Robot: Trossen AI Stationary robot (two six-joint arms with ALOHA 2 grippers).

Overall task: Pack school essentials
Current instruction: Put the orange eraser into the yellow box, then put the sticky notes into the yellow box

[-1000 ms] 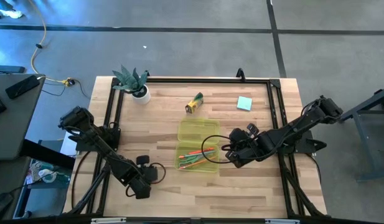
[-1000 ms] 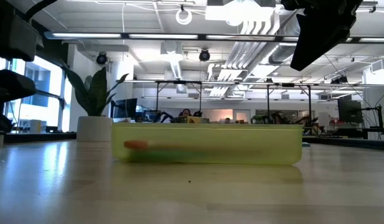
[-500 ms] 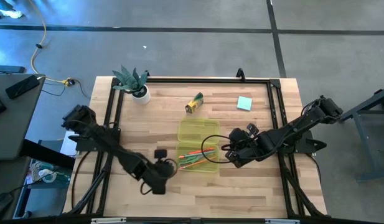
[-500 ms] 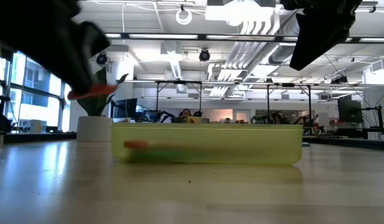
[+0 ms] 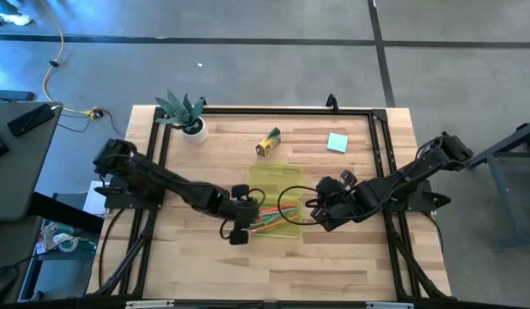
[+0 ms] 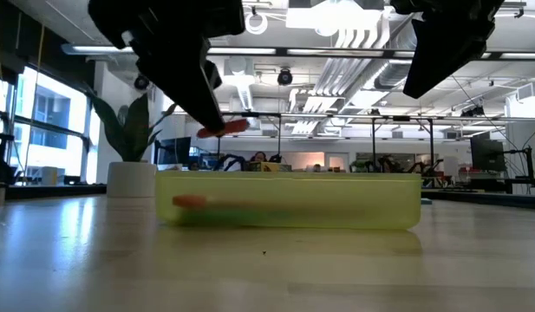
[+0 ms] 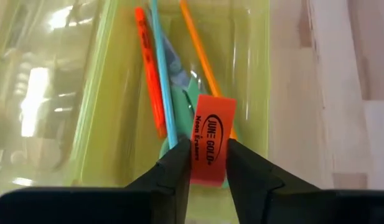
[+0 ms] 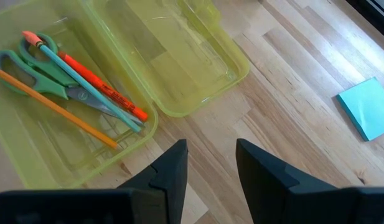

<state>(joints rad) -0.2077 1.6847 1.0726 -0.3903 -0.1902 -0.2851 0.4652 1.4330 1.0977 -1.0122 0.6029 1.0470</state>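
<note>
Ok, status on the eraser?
Left gripper shut on eraser, above case. Right gripper open, empty, beside case. Nothing in the way.

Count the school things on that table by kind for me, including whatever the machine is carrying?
Pens or pencils: 3
Scissors: 1
Red eraser, held in the left gripper's jaws: 1
Crayon box: 1
Teal notepad: 1
Total: 7

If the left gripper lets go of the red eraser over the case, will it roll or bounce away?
Probably not roll: the red eraser is a flat block. It looks small and light, so the left gripper dropping it into the yellow-green case may cause a slight bounce, likely contained by the walls.
</note>
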